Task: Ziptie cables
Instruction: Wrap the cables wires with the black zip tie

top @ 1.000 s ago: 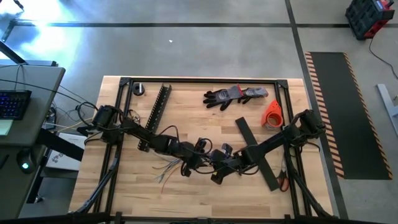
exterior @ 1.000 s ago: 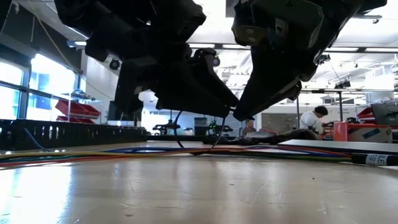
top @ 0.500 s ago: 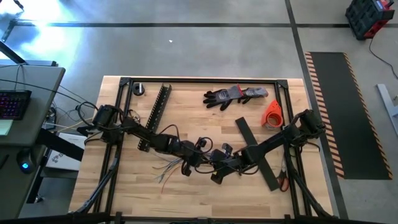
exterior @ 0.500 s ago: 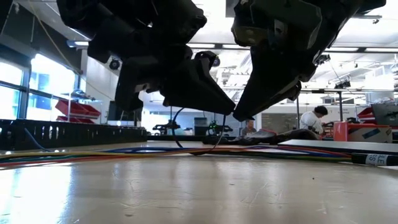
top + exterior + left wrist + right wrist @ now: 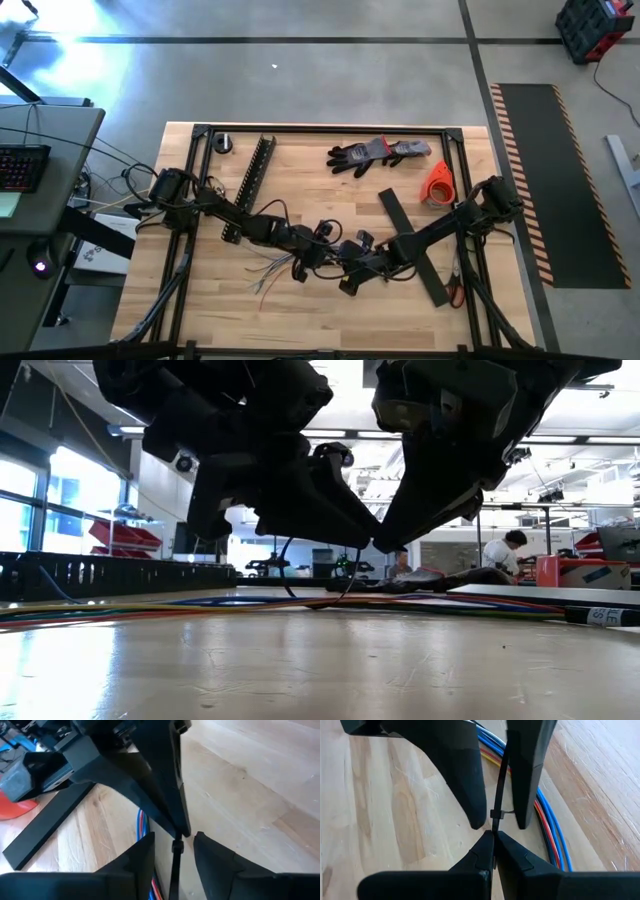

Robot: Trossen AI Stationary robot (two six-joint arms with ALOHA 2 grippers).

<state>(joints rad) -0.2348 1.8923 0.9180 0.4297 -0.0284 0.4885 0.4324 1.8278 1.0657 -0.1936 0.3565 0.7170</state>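
Observation:
The cables (image 5: 268,272), thin blue, red, yellow and dark wires, lie flat on the table; they also show in the right wrist view (image 5: 547,822) and the low view (image 5: 200,603). A black zip tie (image 5: 501,770) loops down to them (image 5: 288,572). My right gripper (image 5: 493,836), at mid-table (image 5: 343,263), is shut on the zip tie. My left gripper (image 5: 174,836), tip to tip with it (image 5: 327,250), is open. Its fingers (image 5: 470,780) stand on either side of the zip tie's head (image 5: 496,813); whether they touch it, I cannot tell. My right gripper pinches the zip tie's strap (image 5: 494,826) between its two fingertips, right beside the head. The fingers come from the table's right, slanting down, and lie along the strap. The strap runs on from the tips between my left gripper's fingers, above the cables.
A black slotted bar (image 5: 250,185) lies at the far left, a flat black strip (image 5: 392,207) partly under my right arm. Grey gloves (image 5: 378,152) and an orange tape roll (image 5: 438,183) lie far right. A black frame (image 5: 320,128) rims the table. A person (image 5: 510,545) is far behind.

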